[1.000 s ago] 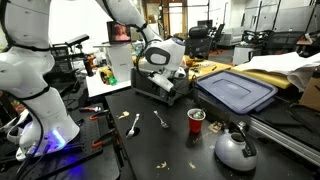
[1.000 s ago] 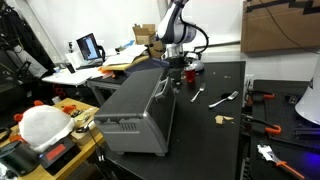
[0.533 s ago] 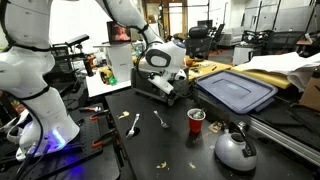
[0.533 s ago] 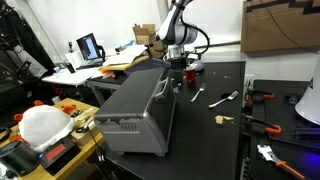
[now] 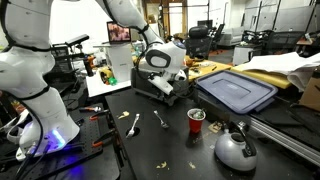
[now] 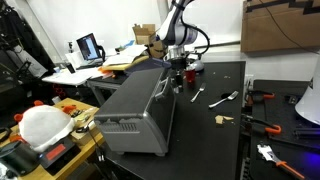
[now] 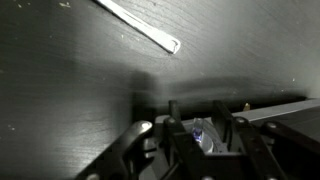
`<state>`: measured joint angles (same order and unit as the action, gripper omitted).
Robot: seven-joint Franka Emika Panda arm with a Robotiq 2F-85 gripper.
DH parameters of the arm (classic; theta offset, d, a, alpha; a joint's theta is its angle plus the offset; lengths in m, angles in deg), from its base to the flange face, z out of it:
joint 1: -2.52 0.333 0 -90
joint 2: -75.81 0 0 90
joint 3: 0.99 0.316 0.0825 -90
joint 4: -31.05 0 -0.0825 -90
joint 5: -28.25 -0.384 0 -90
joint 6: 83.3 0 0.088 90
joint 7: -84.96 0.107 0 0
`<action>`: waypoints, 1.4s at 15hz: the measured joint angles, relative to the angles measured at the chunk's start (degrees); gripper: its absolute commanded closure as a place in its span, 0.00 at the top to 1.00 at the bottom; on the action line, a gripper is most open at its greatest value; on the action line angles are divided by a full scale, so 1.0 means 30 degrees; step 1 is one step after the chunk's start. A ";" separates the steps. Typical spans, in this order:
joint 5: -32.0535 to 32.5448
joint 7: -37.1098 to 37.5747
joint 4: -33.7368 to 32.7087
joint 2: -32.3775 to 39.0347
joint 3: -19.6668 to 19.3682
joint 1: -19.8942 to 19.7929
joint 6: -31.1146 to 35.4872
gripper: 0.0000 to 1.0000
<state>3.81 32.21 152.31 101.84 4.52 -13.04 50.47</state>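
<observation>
My gripper [image 7: 197,112] hangs low at the end of a black and silver toaster oven [image 6: 135,110], seen in both exterior views [image 5: 158,86]. In the wrist view its two dark fingers [image 7: 172,122] stand on either side of a small shiny metal part [image 7: 203,134] with a blue glint. The jaws are narrowed round it, with thin gaps still showing on both sides. I cannot make out what the shiny part belongs to. A white utensil handle [image 7: 140,24] lies on the dark table beyond the fingers.
On the black table lie a spoon [image 5: 133,124] and a fork [image 5: 160,119], with a red cup [image 5: 196,120] and a grey kettle [image 5: 235,148] nearer the front. A blue bin lid [image 5: 237,92] sits beside the oven. Tools [image 6: 262,124] lie at the table's edge.
The arm has stayed in place at the end of the oven. No object on the table has shifted.
</observation>
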 measured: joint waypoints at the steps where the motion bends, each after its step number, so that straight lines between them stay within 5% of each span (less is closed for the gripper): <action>1: -0.0186 0.0000 0.0000 0.0000 0.0000 -0.0013 0.0007 0.26; 2: -0.0380 0.0000 -0.0001 0.0000 0.0000 -0.0034 0.0023 0.47; 3: -0.0558 0.0000 0.0000 0.0001 0.0000 -0.0064 0.0024 0.48; 8: -0.1150 0.0000 -0.0003 0.0000 -0.0014 -0.0231 0.0087 0.83; 9: -0.1286 0.0000 -0.0004 0.0000 -0.0020 -0.0246 0.0156 0.40; 11: -0.1504 0.0000 0.0041 0.0001 -0.0035 -0.0278 0.0313 0.46; 17: -0.2438 0.0000 0.0349 -0.0006 -0.0015 -0.0334 0.0834 0.03; 21: -0.3014 0.0001 0.0617 -0.0227 0.0045 -0.0336 0.0824 0.04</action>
<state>-5.23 32.21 154.17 101.16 4.66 -14.04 52.94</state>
